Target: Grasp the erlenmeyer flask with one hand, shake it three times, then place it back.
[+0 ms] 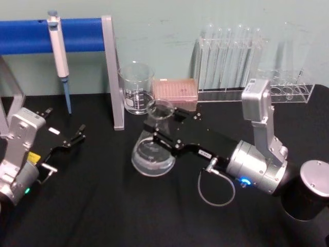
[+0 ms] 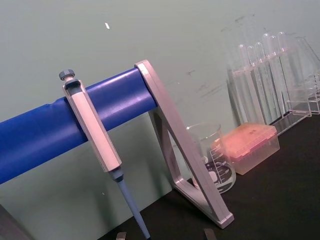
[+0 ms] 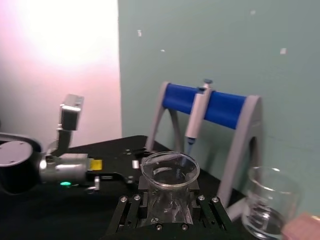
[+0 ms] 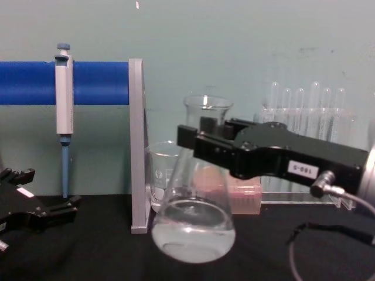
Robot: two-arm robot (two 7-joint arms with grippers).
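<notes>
- The right tool point(image 1: 163, 125) reaches in from the robot's right across the black table point(image 1: 103, 206), and its jaws are closed narrowly around the neck of the erlenmeyer flask point(image 1: 153, 150), just under the rim.
- In the chest view the right tool point(image 4: 196, 139) clamps the neck from both sides. The flask point(image 4: 193, 225) hangs below it with its wide base tipped slightly towards the robot's left, and a little clear liquid is pooled at the bottom.
- The base looks raised off the table, though I cannot tell this for certain.
- The right wrist view looks down over the open mouth of the flask point(image 3: 170, 175), which sits between the black fingers point(image 3: 131, 212).
- Behind the flask stand a glass beaker point(image 1: 136, 91) and a pink box point(image 1: 175, 91), with a rack of test tubes point(image 1: 231, 59) further to the right.
- A pipette point(image 1: 58, 51) hangs from a blue bar point(image 1: 25, 35) on a grey stand at the back left.
- The left tool point(image 1: 62, 123) is held in the air at the table's left side, well apart from the flask, with its jaws spread wide and nothing between them.
</notes>
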